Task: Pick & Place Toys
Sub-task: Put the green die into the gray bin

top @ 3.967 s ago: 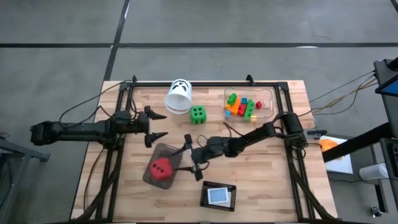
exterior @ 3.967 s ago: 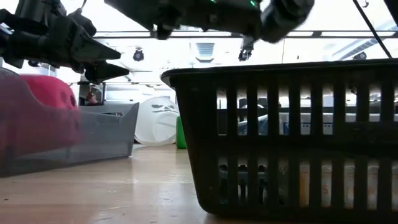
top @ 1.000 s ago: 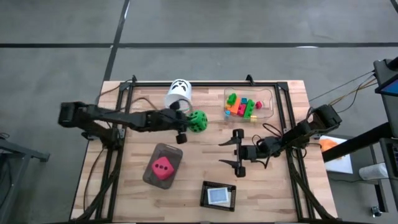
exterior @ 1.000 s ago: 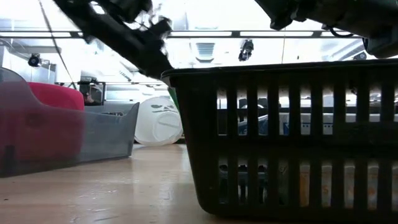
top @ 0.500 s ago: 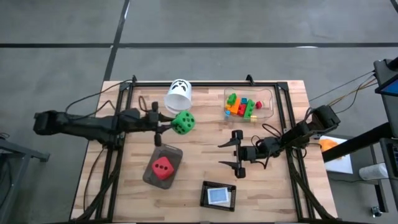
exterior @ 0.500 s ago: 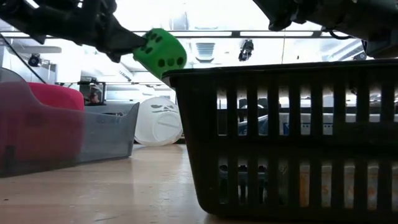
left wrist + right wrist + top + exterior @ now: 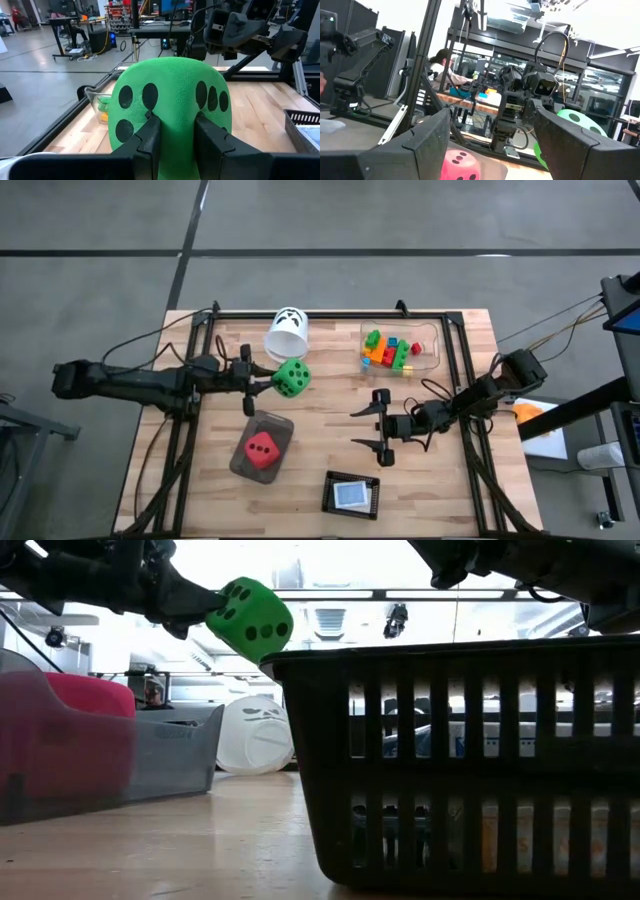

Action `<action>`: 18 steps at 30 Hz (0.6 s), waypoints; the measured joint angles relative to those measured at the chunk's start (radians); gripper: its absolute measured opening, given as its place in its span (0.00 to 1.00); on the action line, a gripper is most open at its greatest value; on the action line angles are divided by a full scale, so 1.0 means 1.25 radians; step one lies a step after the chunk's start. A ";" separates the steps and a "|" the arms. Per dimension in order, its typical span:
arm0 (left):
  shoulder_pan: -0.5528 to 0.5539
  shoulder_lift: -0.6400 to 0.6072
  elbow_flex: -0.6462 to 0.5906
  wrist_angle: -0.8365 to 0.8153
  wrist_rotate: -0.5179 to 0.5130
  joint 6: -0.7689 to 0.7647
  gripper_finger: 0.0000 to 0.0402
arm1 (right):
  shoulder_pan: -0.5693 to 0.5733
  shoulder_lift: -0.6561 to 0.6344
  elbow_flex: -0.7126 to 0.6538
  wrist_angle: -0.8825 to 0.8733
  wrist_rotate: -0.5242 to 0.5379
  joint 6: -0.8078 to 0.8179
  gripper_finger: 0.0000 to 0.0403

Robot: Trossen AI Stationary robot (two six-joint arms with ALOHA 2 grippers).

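High view: the left tool (image 7: 262,385) is pinching the green die (image 7: 292,377) aloft; that narrow, squashing grip is risking a slip. The right tool (image 7: 370,426) is waiting, fingers apart, empty.

The green die (image 7: 293,378) carries black dots; the pink-red die (image 7: 262,450), also black-dotted, sits in a flat grey tray (image 7: 277,423). The clear plastic box (image 7: 428,332) holds green, orange, yellow, red and blue bricks (image 7: 388,352). The white cup (image 7: 288,332) shows black markings. The basket (image 7: 351,493) is black, the table (image 7: 330,405) pale wood.
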 joint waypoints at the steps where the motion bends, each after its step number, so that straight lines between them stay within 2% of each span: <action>1: 0.000 0.000 0.000 0.000 0.000 0.000 0.20 | 0.000 0.000 0.000 -0.001 0.000 0.001 0.68; 18: 0.000 0.000 -0.002 -0.002 0.002 0.003 0.20 | 0.000 0.000 -0.001 -0.005 0.000 0.001 0.68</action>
